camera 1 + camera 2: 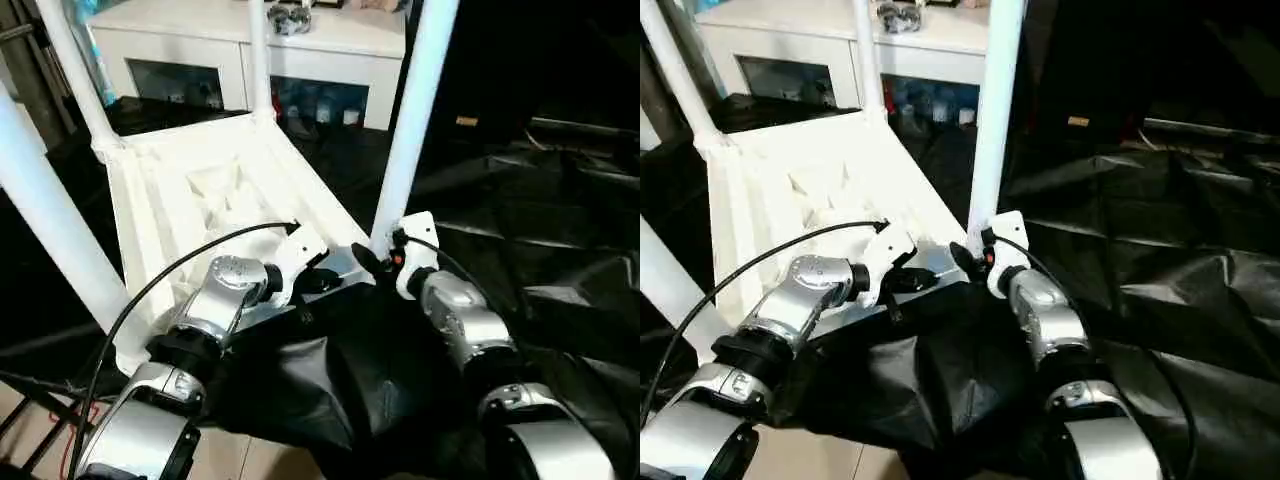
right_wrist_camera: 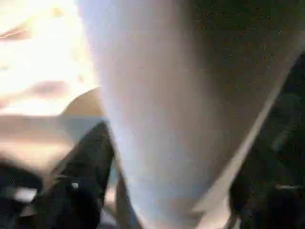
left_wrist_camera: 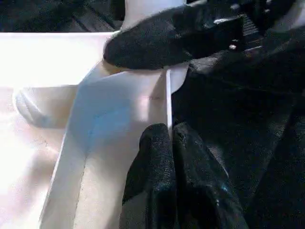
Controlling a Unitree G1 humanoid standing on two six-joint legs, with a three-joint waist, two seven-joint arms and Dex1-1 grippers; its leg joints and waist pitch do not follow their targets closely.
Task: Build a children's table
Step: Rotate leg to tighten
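The children's table lies upside down, its ribbed white tabletop (image 1: 160, 215) facing up. Several white legs stand in its corner sockets: the near right leg (image 1: 415, 120), the near left leg (image 1: 50, 230) and two far legs (image 1: 75, 75). My left gripper (image 1: 320, 280) is shut, its fingertips (image 3: 164, 133) resting on the tabletop's near rim (image 3: 119, 119). My right gripper (image 1: 385, 258) is at the foot of the near right leg (image 2: 171, 105), one black finger (image 2: 90, 167) on each side of it and the jaws standing wide.
A white cabinet (image 1: 300, 50) with glass doors stands behind the table, a small silvery object (image 1: 290, 18) on top. Crumpled black sheeting (image 1: 540, 200) covers the ground to the right and under my arms. Pale floor (image 1: 230, 455) shows at the near left.
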